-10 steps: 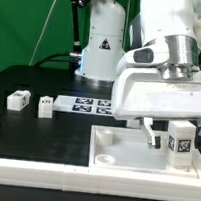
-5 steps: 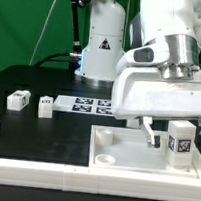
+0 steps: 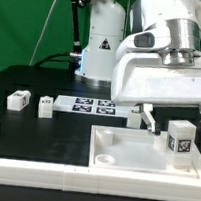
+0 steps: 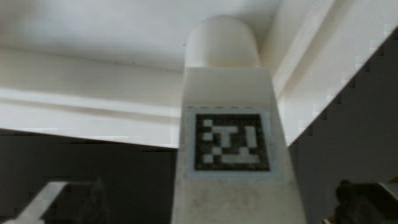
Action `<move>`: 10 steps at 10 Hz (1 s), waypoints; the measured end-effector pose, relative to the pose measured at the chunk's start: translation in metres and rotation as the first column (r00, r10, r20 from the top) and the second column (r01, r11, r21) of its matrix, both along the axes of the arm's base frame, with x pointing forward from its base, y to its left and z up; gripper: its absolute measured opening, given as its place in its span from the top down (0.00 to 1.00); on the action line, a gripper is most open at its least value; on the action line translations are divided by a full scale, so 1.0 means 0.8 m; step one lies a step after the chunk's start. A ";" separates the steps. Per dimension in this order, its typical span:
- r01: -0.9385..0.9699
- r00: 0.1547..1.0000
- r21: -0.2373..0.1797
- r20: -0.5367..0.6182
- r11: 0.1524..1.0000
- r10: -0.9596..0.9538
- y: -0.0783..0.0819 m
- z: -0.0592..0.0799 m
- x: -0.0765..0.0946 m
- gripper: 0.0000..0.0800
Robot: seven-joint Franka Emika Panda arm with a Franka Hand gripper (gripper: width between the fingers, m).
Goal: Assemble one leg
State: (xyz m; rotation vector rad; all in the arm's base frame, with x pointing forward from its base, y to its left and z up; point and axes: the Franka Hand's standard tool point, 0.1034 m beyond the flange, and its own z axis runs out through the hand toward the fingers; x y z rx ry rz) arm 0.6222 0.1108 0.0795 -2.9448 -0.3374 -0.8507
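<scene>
Up comes your white two-finger gripper [image 3: 176,110], lifted clear since a second ago, when its fingers hung down on either side of the small white plastic upright leg [image 3: 181,138]. That leg hasn't budged. It's standing on its own, tag facing out, on the large white square tray-like piece [image 3: 114,142], toward the exterior view's right. Fingers [image 4: 48,200] are spread and let go: the wrist view shows them apart from the leg on both sides, nothing held. By my read this leg is set in place and you're backing off. Whether it's seated tight, I can't tell from here. Over on the black table [image 3: 45,128], two more small white tagged blocks [image 3: 18,100] lie loose just beside the flat white marker board [image 3: 88,106], same spots as before, not yet touched.
</scene>
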 end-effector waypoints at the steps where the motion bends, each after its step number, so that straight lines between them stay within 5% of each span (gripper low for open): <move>1: -0.001 1.000 0.000 -0.002 1.000 0.001 0.000 0.000 0.000 0.19; 5: -0.041 0.929 0.004 -0.369 0.999 0.039 0.008 -0.011 -0.009 0.19; 10: -0.049 0.917 0.003 -0.396 0.999 0.047 0.001 -0.011 -0.004 0.19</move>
